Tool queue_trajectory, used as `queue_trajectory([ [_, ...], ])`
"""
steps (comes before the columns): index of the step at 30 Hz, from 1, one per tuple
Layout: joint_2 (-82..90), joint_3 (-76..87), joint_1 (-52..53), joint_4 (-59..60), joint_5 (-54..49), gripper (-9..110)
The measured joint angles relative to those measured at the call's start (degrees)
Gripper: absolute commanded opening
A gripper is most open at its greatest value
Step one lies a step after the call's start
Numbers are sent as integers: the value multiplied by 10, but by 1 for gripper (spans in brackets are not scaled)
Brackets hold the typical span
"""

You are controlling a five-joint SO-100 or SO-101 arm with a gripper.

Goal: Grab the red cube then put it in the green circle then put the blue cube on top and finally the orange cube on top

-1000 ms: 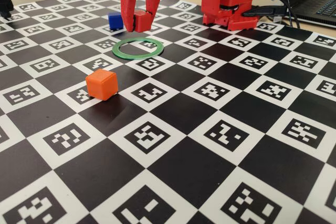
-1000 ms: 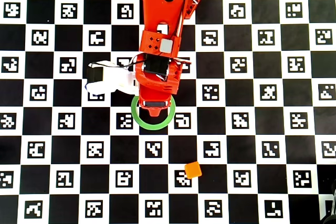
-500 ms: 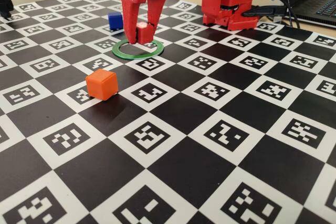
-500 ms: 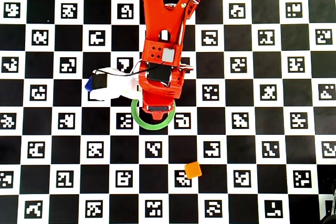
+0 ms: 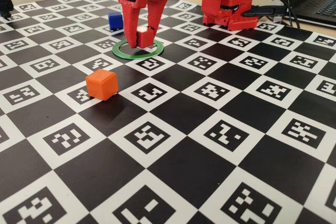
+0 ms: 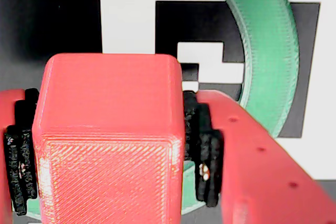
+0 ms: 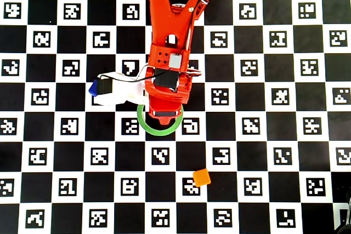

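Gripper: your gripper points down over the green circle; the jaws are closed on the red cube, one finger on each side of it.
Red cube: you hold the red cube between the black pads, as the wrist view shows well. In the fixed view the cube sits low inside the ring, but you cannot tell if it already touches the board.
Green circle: the green circle lies flat on the board, under the gripper. In the overhead view only its lower arc is visible below the arm.
Blue cube: the blue cube stands on the board behind the ring, to the left of the gripper in the fixed view. In the overhead view you see only a blue corner beside a white part of the arm.
Orange cube: the orange cube rests alone on the board, well apart from the ring, toward the camera. In the overhead view it is below and right of the ring.
Board: the checkered board with black and white markers carries everything.
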Motion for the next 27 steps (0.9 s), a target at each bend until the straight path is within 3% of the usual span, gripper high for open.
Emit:
queue_trajectory([
  [27,-23,-1,3,-5,-4,2],
])
